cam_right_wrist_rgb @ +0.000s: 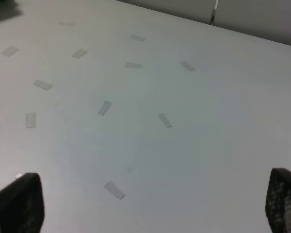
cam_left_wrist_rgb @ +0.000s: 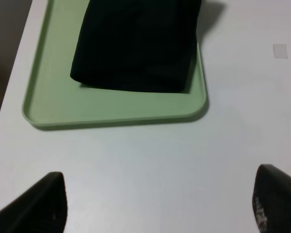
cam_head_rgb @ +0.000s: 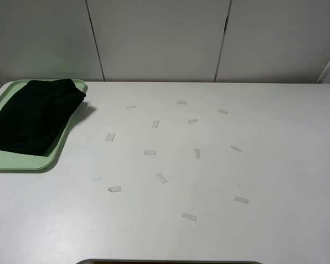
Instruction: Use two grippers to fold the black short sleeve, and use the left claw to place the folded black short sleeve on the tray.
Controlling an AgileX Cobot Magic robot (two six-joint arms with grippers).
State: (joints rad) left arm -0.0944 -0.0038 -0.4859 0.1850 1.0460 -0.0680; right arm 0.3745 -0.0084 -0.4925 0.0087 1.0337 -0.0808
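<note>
The black short sleeve (cam_head_rgb: 36,115) lies folded as a thick black rectangle on the mint-green tray (cam_head_rgb: 22,162) at the table's far left. One corner of it reaches over the tray's rim on the side toward the table's middle. In the left wrist view the black short sleeve (cam_left_wrist_rgb: 136,43) and the tray (cam_left_wrist_rgb: 111,114) lie ahead of my left claw (cam_left_wrist_rgb: 160,204), which is open, empty and a short way back from the tray over bare table. My right gripper (cam_right_wrist_rgb: 153,204) is open and empty short of the taped area. Neither arm shows in the exterior high view.
Several small pale tape strips (cam_head_rgb: 161,177) are scattered over the middle and right of the white table (cam_head_rgb: 275,165). Grey wall panels (cam_head_rgb: 159,38) stand behind the table. A dark edge (cam_head_rgb: 170,262) runs along the table's near side.
</note>
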